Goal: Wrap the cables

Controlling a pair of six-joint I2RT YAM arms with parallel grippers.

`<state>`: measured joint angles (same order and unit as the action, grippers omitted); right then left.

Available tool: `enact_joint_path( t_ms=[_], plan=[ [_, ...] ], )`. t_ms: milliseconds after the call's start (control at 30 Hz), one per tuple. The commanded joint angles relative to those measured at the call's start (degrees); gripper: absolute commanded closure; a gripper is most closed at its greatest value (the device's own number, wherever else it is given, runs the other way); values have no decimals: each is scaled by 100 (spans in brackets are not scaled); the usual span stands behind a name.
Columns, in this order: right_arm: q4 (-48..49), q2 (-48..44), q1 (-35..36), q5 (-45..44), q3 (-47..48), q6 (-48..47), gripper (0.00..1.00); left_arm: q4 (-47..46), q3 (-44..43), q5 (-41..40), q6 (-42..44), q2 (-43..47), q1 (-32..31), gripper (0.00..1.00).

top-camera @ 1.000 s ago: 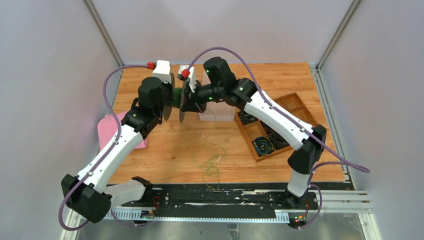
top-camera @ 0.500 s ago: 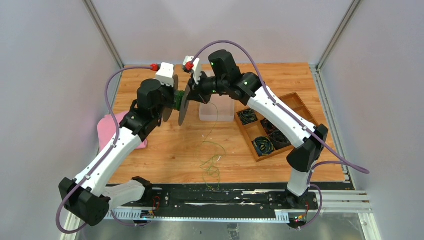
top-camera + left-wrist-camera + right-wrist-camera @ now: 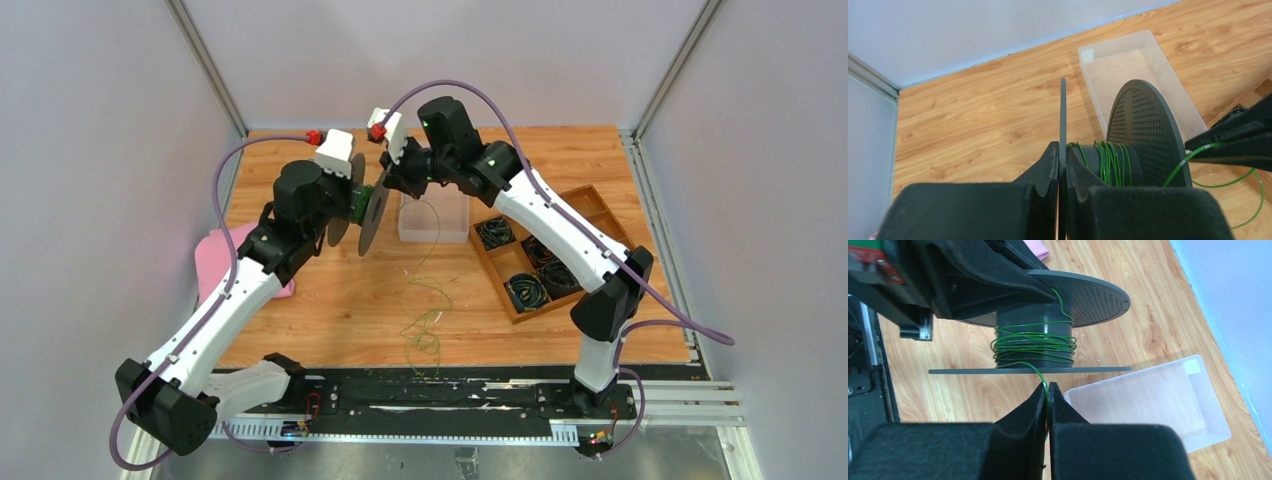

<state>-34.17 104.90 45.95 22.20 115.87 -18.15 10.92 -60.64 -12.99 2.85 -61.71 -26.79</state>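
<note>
Left gripper (image 3: 1061, 150) clamped on spool (image 3: 372, 215) flange, raised over far-left desk. Green cable (image 3: 1034, 346) partly wound on hub, slack trailing toward near edge. Right gripper (image 3: 1047, 389) pinching cable beside spool. Clear bin (image 3: 452, 228) mid-far. Wooden tray (image 3: 490, 272), right edge: dark cable coils (image 3: 527, 292) in compartments.

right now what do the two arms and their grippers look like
The left arm and right arm have white link shells and black joints. A purple cable with a red plug runs to a white camera block at each wrist. The left gripper and right gripper have matte black wedge fingers.
</note>
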Motion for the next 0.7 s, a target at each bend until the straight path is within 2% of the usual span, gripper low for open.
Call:
enact_joint_path(
  t_ms=[0, 667],
  plan=[
    [-85, 100, -151, -436, 255, -236, 98, -173, 9, 35, 48, 194, -33, 100],
    [-89, 262, -355, -919, 276, -552, 95, -82, -43, 126, -61, 239, -31, 100]
  ],
)
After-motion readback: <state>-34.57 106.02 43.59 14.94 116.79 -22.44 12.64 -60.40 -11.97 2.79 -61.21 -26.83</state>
